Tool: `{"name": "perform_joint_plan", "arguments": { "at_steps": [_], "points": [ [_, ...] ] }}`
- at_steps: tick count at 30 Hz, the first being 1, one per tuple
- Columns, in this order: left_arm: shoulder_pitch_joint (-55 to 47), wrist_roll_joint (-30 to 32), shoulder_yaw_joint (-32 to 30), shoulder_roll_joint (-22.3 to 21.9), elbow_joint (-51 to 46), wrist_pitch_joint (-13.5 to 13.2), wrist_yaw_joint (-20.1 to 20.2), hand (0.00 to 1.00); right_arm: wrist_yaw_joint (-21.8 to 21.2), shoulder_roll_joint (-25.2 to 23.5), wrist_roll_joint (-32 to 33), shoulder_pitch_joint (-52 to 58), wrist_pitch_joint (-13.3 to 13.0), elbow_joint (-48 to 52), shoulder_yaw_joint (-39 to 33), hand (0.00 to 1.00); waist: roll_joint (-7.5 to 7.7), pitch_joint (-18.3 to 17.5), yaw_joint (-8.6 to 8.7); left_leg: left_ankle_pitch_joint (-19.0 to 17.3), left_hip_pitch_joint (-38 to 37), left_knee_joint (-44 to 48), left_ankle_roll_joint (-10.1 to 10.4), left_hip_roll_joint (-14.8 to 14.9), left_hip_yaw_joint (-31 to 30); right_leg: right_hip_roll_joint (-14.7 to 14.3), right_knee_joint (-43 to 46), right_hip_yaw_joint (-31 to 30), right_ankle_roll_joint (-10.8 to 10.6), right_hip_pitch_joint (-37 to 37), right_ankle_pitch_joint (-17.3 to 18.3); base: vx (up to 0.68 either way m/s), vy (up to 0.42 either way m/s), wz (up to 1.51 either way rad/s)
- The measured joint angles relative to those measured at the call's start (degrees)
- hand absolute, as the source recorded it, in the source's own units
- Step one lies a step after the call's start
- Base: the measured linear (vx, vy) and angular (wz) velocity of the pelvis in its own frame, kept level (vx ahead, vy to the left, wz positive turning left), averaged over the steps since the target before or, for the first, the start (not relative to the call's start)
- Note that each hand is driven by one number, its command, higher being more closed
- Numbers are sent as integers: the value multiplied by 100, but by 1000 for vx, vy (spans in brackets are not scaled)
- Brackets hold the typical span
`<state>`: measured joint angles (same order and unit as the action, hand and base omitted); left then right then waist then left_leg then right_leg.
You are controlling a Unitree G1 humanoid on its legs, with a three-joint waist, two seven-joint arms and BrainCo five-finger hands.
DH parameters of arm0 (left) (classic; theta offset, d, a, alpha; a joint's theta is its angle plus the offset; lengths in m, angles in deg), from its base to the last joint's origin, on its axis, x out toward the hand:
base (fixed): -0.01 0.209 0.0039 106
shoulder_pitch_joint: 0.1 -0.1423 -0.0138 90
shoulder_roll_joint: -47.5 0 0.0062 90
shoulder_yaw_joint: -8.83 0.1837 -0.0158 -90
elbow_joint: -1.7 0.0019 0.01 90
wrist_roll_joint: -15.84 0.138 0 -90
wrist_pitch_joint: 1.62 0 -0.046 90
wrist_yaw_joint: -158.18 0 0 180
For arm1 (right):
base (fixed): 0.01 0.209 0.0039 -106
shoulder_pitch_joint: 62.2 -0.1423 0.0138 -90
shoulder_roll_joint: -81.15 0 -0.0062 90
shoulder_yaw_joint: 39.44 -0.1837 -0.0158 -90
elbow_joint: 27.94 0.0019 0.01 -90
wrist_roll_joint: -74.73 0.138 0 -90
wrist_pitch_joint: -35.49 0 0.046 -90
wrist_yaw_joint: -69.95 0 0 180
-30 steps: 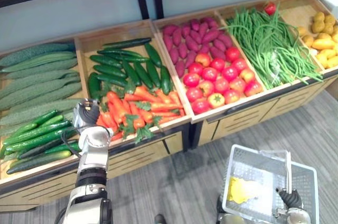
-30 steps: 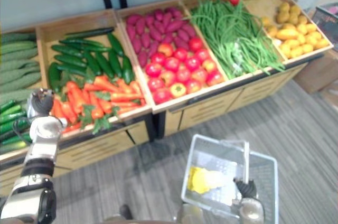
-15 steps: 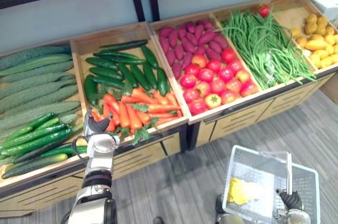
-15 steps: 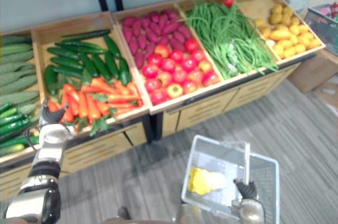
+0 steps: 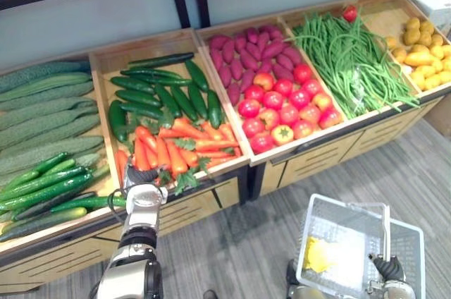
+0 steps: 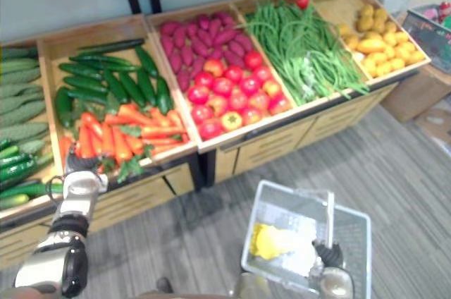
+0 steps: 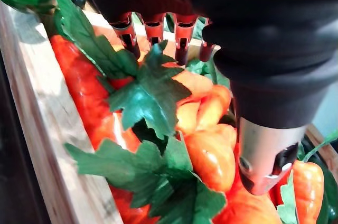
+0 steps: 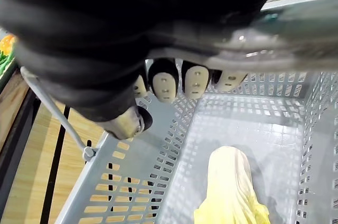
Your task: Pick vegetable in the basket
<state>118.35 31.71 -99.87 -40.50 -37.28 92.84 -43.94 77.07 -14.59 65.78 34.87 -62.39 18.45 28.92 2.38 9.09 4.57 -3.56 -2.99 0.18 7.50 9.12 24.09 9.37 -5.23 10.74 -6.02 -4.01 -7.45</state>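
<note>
Hovering my left hand (image 5: 139,178) over the front carrots (image 5: 180,145), fingers straight, thumb apart. My right hand (image 5: 388,269): fingers curled round the handle (image 5: 386,228) of the basket (image 5: 347,201); one yellow vegetable (image 5: 317,255) inside.

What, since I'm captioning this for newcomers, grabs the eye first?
The wooden bins of bright produce: red tomatoes in the middle, orange carrots to their left, green beans to their right. The left robot hand is open over the carrots; the right robot hand grips a grey basket holding one yellow vegetable, low on the right.
</note>
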Motion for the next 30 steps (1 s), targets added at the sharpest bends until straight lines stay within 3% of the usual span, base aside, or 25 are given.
{"name": "perform_joint_plan", "arguments": {
  "at_steps": [14,15,30],
  "points": [
    [662,18,-257,482,395,79,1,0,-10,67,6,-78,-34,59,186,100,173,188,1,-11,291,48,13,21,93,-32,69,-172,1,-409,-32,-4,-21,-5],
    [686,18,-275,483,395,76,1,100,-10,72,6,-92,-37,67,193,100,177,213,-3,-13,298,54,15,24,99,-32,90,-182,2,-429,-30,-25,-17,-3],
    [766,29,-421,689,734,95,78,100,-16,170,3,-114,-51,72,248,100,199,306,-3,-33,343,135,21,54,96,-42,167,-194,20,-468,-16,-7,-8,0]
  ]
}}
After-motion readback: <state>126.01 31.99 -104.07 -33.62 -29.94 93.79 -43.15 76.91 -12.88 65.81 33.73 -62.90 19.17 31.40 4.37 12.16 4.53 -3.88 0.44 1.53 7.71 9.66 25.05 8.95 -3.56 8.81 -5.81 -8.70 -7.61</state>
